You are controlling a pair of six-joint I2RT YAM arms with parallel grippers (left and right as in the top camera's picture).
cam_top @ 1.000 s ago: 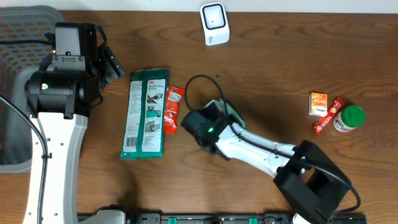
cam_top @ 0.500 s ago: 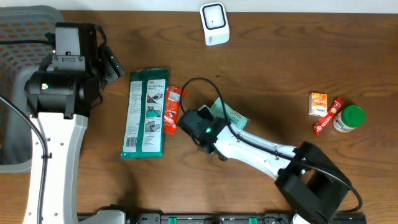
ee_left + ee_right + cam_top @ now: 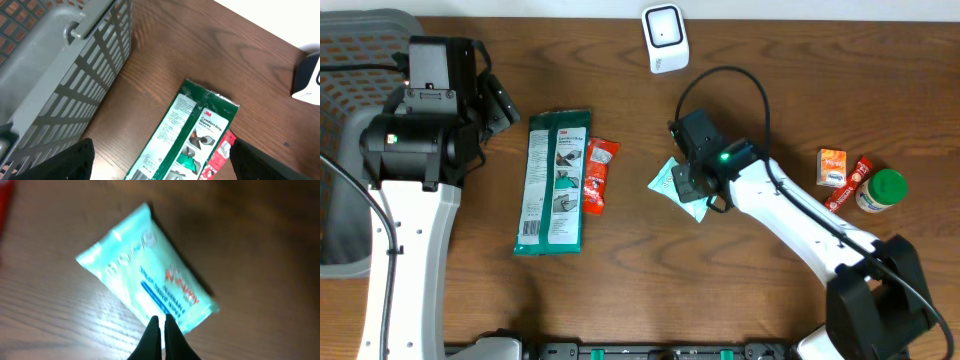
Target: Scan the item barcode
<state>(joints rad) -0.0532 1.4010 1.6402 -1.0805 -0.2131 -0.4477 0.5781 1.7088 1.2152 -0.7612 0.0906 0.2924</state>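
From overhead, the pale teal packet (image 3: 670,180) lies near the middle of the bench (image 3: 770,100), below the white scanner (image 3: 665,38). The right gripper (image 3: 688,182) is over the packet's right end. A green glove pack (image 3: 557,180) and a red packet (image 3: 597,176) lie side by side to the left. An orange box (image 3: 832,166) and a green-lidded jar (image 3: 882,190) sit far right. The left gripper (image 3: 500,105) hangs beside the grey basket (image 3: 345,60).

In the left wrist view, its fingers (image 3: 75,160) stand wide apart and empty above the glove pack.

In the right wrist view, the fingers (image 3: 152,335) are pressed together, tips at the teal packet's near edge. Whether they pinch it I cannot tell.
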